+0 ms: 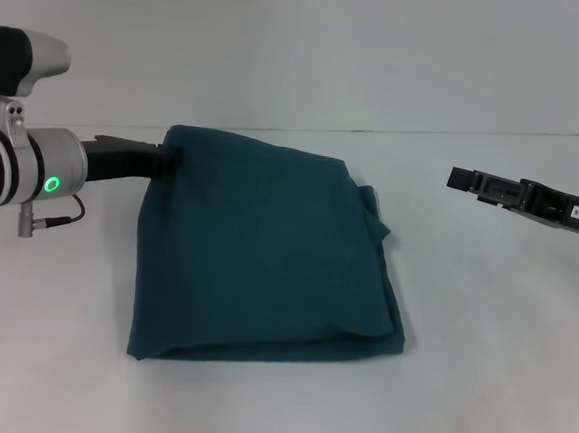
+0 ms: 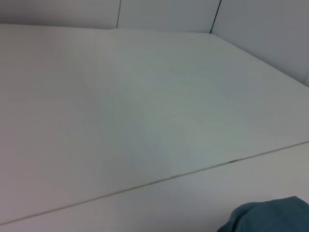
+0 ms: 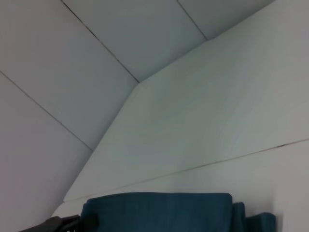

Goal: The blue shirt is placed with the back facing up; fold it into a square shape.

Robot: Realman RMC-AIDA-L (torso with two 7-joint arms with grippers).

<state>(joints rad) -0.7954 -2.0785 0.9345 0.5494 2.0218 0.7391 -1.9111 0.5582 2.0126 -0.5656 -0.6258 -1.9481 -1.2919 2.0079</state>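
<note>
One blue shirt (image 1: 266, 255) lies folded in a rough square on the white table (image 1: 476, 392). The left gripper (image 1: 160, 159) reaches level to its far left corner, touching it; finger state cannot be told. The right gripper (image 1: 463, 180) hovers well apart to the shirt's right; its fingers likewise cannot be told.

setting: lab test bench | evidence: bare white table (image 1: 476, 392), plain white wall panels (image 3: 145, 34)

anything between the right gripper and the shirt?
Nothing visible. In the head view only bare white table lies between the right gripper and the blue shirt, which is folded into a rough square. The left gripper is at the shirt's far left corner, on the opposite side.
</note>
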